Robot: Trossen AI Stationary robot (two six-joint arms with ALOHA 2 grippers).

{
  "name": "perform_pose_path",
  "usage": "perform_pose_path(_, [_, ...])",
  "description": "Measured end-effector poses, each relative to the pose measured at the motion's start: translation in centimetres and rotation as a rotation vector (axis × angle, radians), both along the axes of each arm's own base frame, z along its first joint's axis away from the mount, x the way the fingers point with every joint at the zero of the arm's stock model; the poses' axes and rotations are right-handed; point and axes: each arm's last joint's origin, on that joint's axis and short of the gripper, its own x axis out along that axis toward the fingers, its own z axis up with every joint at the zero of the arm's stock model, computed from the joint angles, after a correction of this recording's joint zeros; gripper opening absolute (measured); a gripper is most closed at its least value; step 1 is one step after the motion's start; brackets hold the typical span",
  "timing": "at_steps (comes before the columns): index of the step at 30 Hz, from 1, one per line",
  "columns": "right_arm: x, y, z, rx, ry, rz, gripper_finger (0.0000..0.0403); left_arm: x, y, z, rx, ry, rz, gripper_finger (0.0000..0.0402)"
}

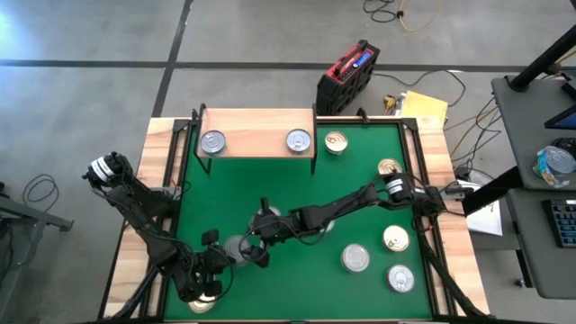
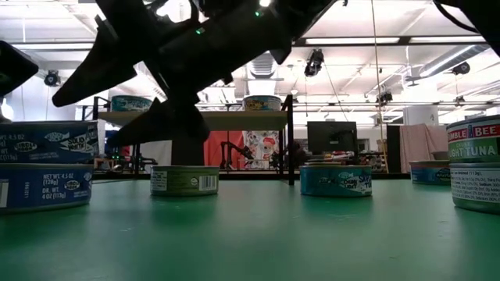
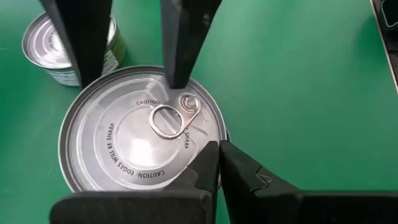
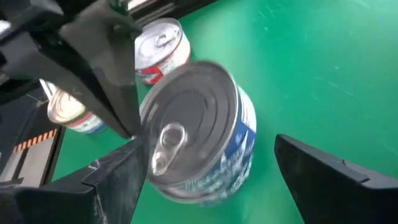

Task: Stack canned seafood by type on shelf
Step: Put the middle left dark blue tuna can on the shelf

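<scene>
The step in hand looks like a pick-up: the right gripper (image 1: 255, 249), low and left of centre in the high view, stands wide open astride a blue-sided tin (image 4: 199, 134) without clamping it. The left gripper (image 1: 209, 286), fully closed and empty, hovers at lower left. The shelf (image 1: 257, 132) at upper centre carries two tins. Next, the fingers should close, then lift.

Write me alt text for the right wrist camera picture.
A silver-topped, blue-sided can sits tilted between the right end effector's two open dark fingers, above a green mat. Two more cans, red-sided and blue-sided, stand behind another dark arm.
</scene>
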Motion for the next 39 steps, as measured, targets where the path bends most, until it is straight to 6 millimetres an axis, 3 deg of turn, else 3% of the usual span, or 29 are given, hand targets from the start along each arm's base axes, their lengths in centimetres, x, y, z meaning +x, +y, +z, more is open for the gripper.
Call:
perform_pose_path(5, [0.3,-0.1,-0.2,0.0,-0.004,-0.001,0.0343,0.1,-0.1,-0.3,0.005,0.0,0.002,0.0])
perform_pose_path(14, [0.4,-0.2,-0.1,0.01,-0.004,0.016,0.0332,0.7,-1.0,-2.7,0.061,0.041,-0.005,0.0])
perform_pose_path(23, [0.4,-0.2,0.0,-0.028,-0.017,0.043,0.0335,0.9,-1.4,-2.5,0.074,0.044,-0.029,0.0])
perform_pose_path(34, [0.4,-0.2,0.0,-0.02,-0.011,0.064,0.0294,0.9,-1.4,-2.5,0.07,0.043,-0.025,0.0])
perform_pose_path(39, [0.4,-0.7,-0.2,-0.029,0.012,0.047,0.0296,1.0,-1.6,-2.2,0.064,0.046,-0.031,0.0])
